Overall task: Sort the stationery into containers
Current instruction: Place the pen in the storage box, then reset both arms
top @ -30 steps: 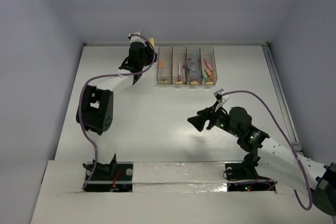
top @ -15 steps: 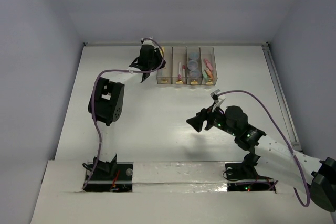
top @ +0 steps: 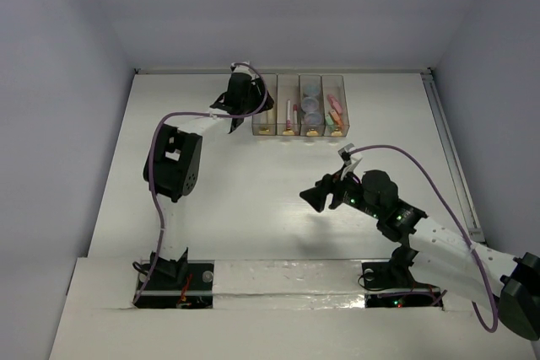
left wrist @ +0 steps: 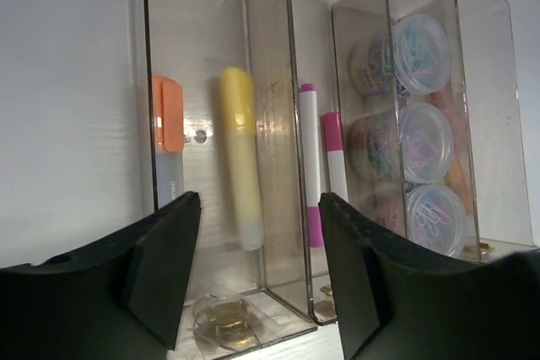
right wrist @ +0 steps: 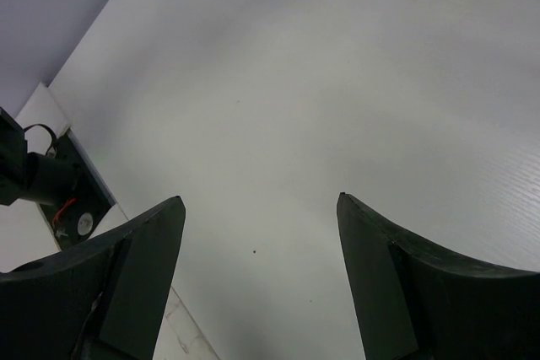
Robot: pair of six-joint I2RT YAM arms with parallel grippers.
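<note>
Just ahead of released left claw (left wrist: 260,205), yellow marker (left wrist: 239,158) inside bin (left wrist: 194,31); right claw (right wrist: 260,204) released.

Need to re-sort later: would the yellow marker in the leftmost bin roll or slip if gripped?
The yellow marker looks round-barrelled, so it would probably roll if nudged. Its smooth surface may slip when pinched. Straight and slim, probably stiff and light.

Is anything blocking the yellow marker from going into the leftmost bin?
Nothing visible. The yellow marker is inside the leftmost bin, beside an orange piece; the left pincer is open, holding nothing.
</note>
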